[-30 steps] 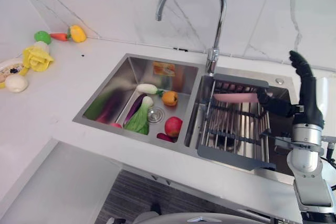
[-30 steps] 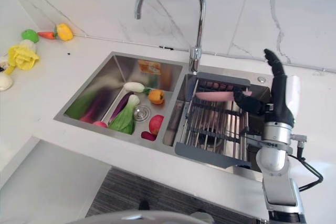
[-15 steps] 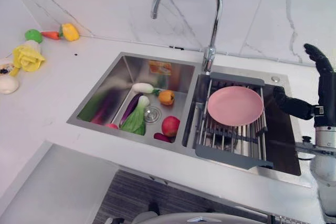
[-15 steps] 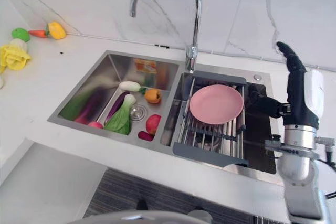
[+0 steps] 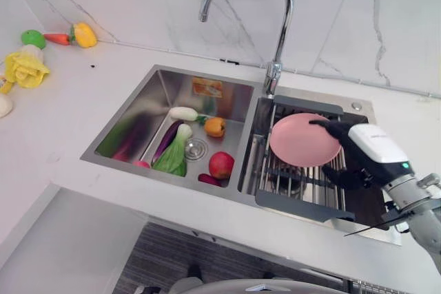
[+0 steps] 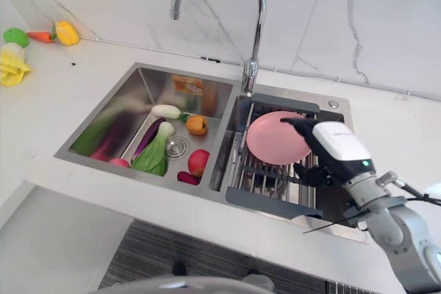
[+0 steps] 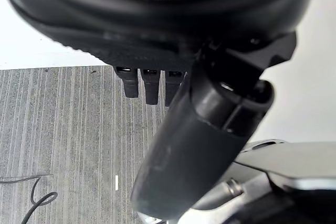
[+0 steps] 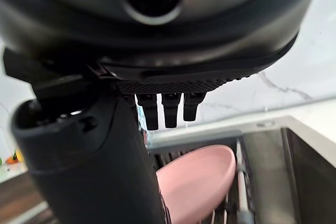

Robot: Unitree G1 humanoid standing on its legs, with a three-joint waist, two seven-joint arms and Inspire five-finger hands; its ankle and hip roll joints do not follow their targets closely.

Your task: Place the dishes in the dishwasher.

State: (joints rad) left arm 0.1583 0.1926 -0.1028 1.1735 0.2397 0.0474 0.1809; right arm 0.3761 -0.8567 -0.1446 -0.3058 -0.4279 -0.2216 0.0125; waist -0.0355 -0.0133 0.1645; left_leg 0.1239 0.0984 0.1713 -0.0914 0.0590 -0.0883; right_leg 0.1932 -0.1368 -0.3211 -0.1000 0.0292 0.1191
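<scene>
A pink plate (image 5: pixel 300 141) lies slightly tilted on the wire dish rack (image 5: pixel 296 204) in the right-hand sink basin. My right hand (image 5: pixel 368 149) reaches over the plate's right rim, with straight fingers above its upper edge and the thumb lower by the rack; I cannot tell whether they touch. In the right wrist view the plate (image 8: pixel 197 182) shows just past the fingers of that open hand (image 8: pixel 89 156). My left hand (image 7: pixel 199 145) hangs idle and relaxed over a grey striped floor.
The left basin (image 5: pixel 138 118) holds toy vegetables and fruit, among them a red apple (image 5: pixel 221 164) and a bok choy (image 5: pixel 172 156). A tall chrome faucet (image 5: pixel 279 32) arches between the basins. More toy food (image 5: pixel 76 34) lies on the white counter's far left.
The plate went from edge-on at the rack's back to lying on the rack. My right hand, raised upright to the right half a second ago, has come down onto the plate's right rim.
</scene>
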